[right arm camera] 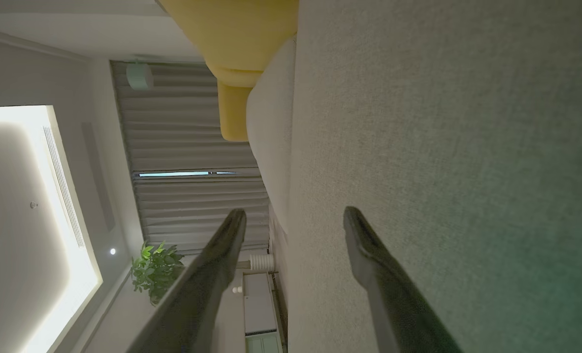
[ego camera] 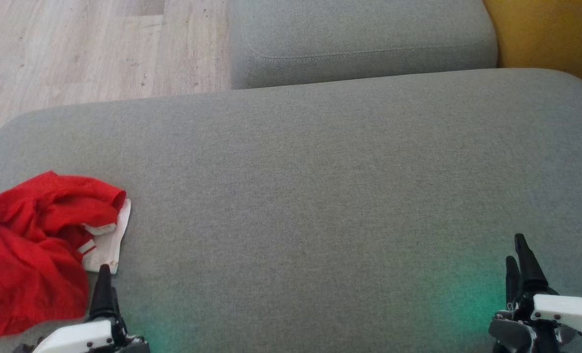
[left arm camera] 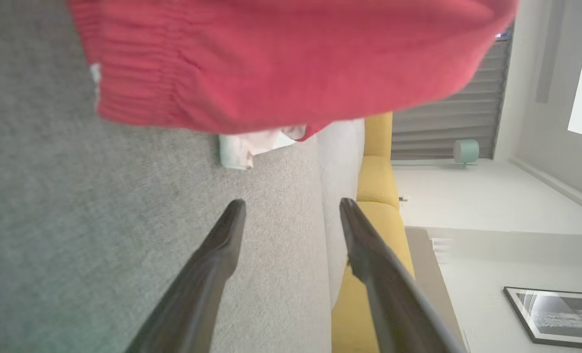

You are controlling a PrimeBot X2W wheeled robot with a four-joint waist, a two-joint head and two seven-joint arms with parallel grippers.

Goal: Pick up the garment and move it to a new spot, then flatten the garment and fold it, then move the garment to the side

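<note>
Red knit fabric, crumpled in a loose heap, is the garment (ego camera: 31,245), and it lies at the left end of a broad grey seat cushion (ego camera: 320,186), close to the cushion's left edge and near the robot's side of it. A white piece of fabric (ego camera: 110,240) sticks out from under the heap's right side and rests flat on the cushion. The left gripper (ego camera: 104,274) rises from the lower left of the head view, its dark tip just below that white piece and right beside the red heap. In the left wrist view its two fingers (left arm camera: 222,255) are spread well apart with nothing between them, and the garment's ribbed hem hangs across the top of that view, beyond the tips and not touching them. The right gripper (ego camera: 520,255) stands over the cushion at the lower right, far from the garment. Its fingers (right arm camera: 379,274) are likewise spread wide and hold nothing, one of them lying close over the grey weave. A green glow tints the cushion near both grippers. Behind the seat cushion sits a second grey cushion (ego camera: 359,44), with pale wooden floor (ego camera: 75,49) to its left and yellow upholstery (ego camera: 550,34) to its right. The right wrist view also takes in grey curtains (right arm camera: 188,147) and a leafy potted plant (right arm camera: 156,269).
</note>
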